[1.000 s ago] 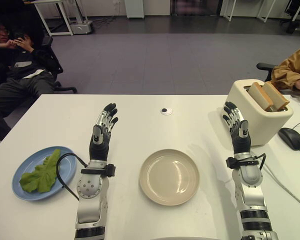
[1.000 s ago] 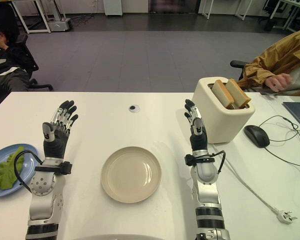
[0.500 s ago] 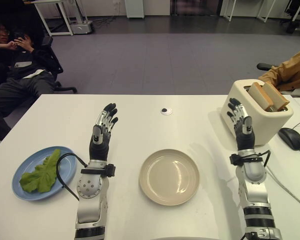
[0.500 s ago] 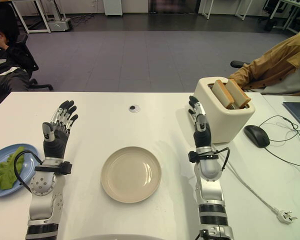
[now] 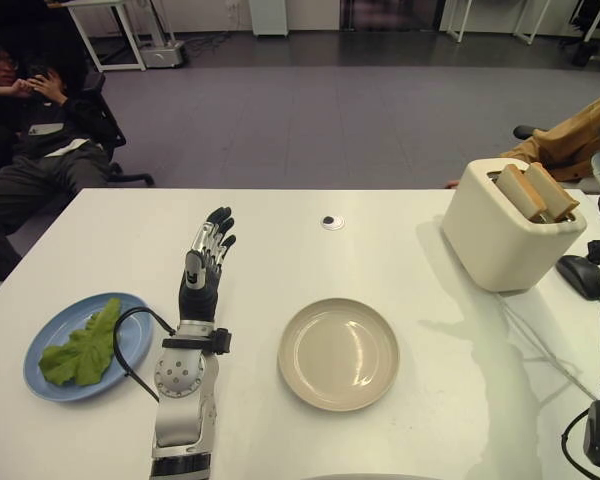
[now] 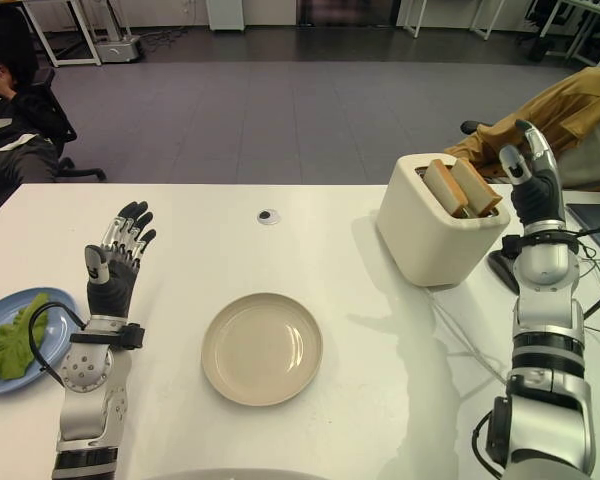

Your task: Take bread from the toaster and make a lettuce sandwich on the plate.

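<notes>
Beside the far right side of the cream, box-shaped toaster (image 6: 435,240), the right hand (image 6: 530,180) is held raised with fingers extended and nothing in them, level with the two tan bread slices (image 6: 460,187) that stand close together in the slots. On the white table (image 5: 380,260), the left hand (image 5: 205,262) is held upright, likewise spread and unladen, between the round beige plate (image 5: 338,353) and the blue plate (image 5: 130,330) carrying the green lettuce leaf (image 5: 78,350).

Several failures may be expected. If the toaster's wall is struck during the reach, it could be shoved or tipped. Because the slices stand close together, both might be dragged out or one dropped when a single slice is pinched. The white cable (image 6: 460,340) lying near the right arm could be snagged.

The right hand is presented whole in the right eye view, whereas it is cut by the frame edge in the left eye view. The black mouse (image 5: 582,275) is shown plainly in the left eye view but is largely covered by the forearm in the other.
</notes>
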`<state>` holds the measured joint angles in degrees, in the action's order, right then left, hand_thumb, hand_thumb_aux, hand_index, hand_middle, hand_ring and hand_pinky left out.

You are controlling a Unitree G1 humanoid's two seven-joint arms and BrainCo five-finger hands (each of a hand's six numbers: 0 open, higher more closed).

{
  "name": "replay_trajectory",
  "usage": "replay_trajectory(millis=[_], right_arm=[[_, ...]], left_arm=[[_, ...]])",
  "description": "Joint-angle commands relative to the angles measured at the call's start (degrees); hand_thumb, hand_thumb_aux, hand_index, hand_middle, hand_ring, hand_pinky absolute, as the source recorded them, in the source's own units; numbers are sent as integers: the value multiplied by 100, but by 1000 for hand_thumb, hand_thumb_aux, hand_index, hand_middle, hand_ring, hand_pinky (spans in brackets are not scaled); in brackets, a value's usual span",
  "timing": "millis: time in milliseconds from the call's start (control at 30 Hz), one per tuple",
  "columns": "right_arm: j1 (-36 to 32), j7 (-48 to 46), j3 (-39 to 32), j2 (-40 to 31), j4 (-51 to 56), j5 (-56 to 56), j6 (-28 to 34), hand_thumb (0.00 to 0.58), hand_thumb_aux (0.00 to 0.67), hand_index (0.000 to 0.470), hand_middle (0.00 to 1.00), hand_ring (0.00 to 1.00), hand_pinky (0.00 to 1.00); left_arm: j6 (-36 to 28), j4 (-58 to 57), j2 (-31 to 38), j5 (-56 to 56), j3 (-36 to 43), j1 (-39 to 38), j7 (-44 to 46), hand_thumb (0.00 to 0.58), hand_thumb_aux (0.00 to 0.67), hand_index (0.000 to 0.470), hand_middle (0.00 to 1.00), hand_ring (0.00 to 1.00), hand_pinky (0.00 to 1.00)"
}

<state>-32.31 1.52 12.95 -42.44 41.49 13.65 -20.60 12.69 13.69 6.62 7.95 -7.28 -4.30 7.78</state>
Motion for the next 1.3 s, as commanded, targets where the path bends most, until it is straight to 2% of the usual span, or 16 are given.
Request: replay_trajectory(millis=[33, 133, 167, 200, 267, 333, 400, 467, 500, 533, 700, 800, 1000, 1033, 1067, 1300], right_arm=[[-351, 152, -454, -212, 1057, 407, -78, 0, 0, 0, 0, 0, 0], [-460, 246, -734, -137, 1583, 555, -153, 58, 34, 24, 0, 0, 0], [-507, 286, -795, -124, 1735, 576, -167, 144, 89, 63, 0, 0, 0], [-556, 332, -848, -127, 1883, 590, -173, 258, 171, 120, 0, 0, 0], [-629, 398, -921, -147, 2112, 599, -183, 438, 339, 238, 0, 0, 0], [-679, 451, -977, -167, 2286, 598, -208, 472, 381, 267, 0, 0, 0], [-712, 493, -1020, -181, 2394, 588, -235, 526, 465, 326, 0, 0, 0], [-737, 524, -1059, -190, 2456, 568, -262, 543, 502, 352, 0, 0, 0], [-745, 536, -1079, -193, 2475, 556, -279, 564, 557, 391, 0, 0, 0], [-749, 544, -1097, -192, 2486, 545, -293, 569, 578, 405, 0, 0, 0], [-727, 561, -1163, -166, 2567, 522, -313, 573, 599, 420, 0, 0, 0], [-750, 543, -1202, -127, 2582, 518, -315, 580, 670, 470, 0, 0, 0], [-775, 90, -1057, 47, 2576, 128, -316, 580, 670, 470, 0, 0, 0], [-777, 0, -1009, 68, 2547, 28, -320, 494, 413, 289, 0, 0, 0], [-784, -75, -965, 75, 2501, -62, -322, 0, 0, 0, 0, 0, 0], [-868, 27, -900, -97, 2105, -155, -416, 0, 0, 0, 0, 0, 0]], left_arm=[[-17, -5, -14, 9, -1, -51, -6, 0, 0, 0, 0, 0, 0], [-16, -6, -2, 20, -13, -54, 4, 0, 0, 0, 0, 0, 0], [-16, -1, 3, 24, -21, -59, 4, 0, 0, 0, 0, 0, 0], [-17, 5, 6, 28, -29, -64, 5, 0, 0, 0, 0, 0, 0], [-15, 11, 9, 34, -39, -71, 5, 0, 0, 0, 0, 0, 0], [-10, 9, 9, 40, -42, -75, 7, 0, 0, 0, 0, 0, 0], [-8, 8, 7, 45, -43, -79, 9, 0, 0, 0, 0, 0, 0], [-4, 6, 6, 49, -43, -82, 11, 0, 0, 0, 0, 0, 0], [-1, 3, 6, 50, -43, -82, 13, 0, 0, 0, 0, 0, 0], [3, 0, 5, 51, -43, -83, 15, 0, 0, 0, 0, 0, 0], [18, 0, 6, 58, -45, -90, 22, 0, 0, 0, 0, 0, 0], [10, 39, 10, 61, -58, -107, 14, 0, 0, 0, 0, 0, 0], [0, 71, 19, 65, -67, -124, 14, 0, 0, 0, 0, 0, 0], [0, 70, 20, 65, -66, -123, 14, 0, 0, 0, 0, 0, 0], [0, 68, 21, 64, -63, -121, 15, 0, 0, 0, 0, 0, 0], [7, 77, 21, 67, -60, -131, 3, 0, 0, 0, 0, 0, 0]])
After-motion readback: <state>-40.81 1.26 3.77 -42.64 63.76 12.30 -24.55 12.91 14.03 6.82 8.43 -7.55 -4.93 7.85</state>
